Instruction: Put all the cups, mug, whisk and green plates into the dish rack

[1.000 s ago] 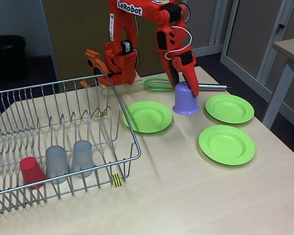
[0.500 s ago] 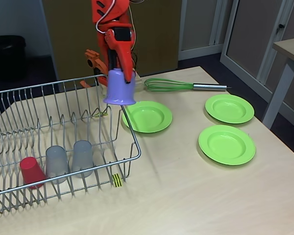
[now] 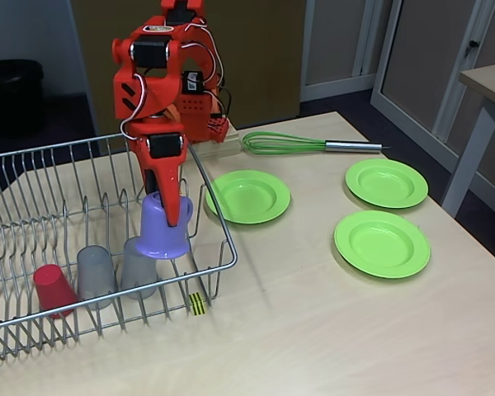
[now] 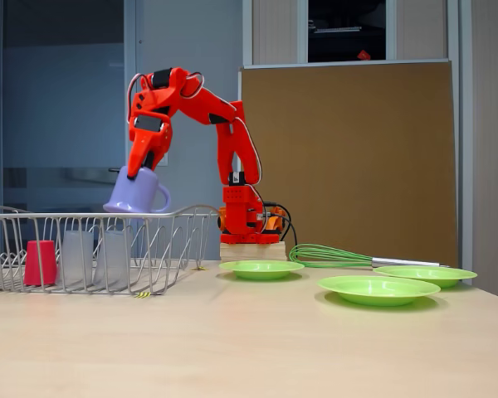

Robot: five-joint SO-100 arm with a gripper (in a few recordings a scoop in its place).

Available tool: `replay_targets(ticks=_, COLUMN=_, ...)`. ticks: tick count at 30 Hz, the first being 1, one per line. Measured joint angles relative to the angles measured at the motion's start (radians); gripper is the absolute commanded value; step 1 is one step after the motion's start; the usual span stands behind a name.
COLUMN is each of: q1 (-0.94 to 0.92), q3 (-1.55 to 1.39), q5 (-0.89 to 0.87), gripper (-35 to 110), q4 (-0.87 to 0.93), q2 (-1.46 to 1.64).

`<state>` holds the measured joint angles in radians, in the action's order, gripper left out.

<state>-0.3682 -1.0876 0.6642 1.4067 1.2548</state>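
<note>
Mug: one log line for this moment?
mug inverted, held in gripper above rack | three cups in rack | whisk, three plates on table

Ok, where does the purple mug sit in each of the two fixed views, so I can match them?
Fixed view from above: mug, upside down, held by the claw over the dish rack's right end, by a grey cup.
Fixed view from the side: mug upper left, tilted, hanging above the dish rack rim.
Shared landmark: the red cup inside the rack.
</note>
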Motion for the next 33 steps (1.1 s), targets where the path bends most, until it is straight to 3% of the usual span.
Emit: replay_targets(ticks=33, q1=0.041, q3=0.110, q5=-0.009, gripper=19, q4=-0.037, q2=-0.327)
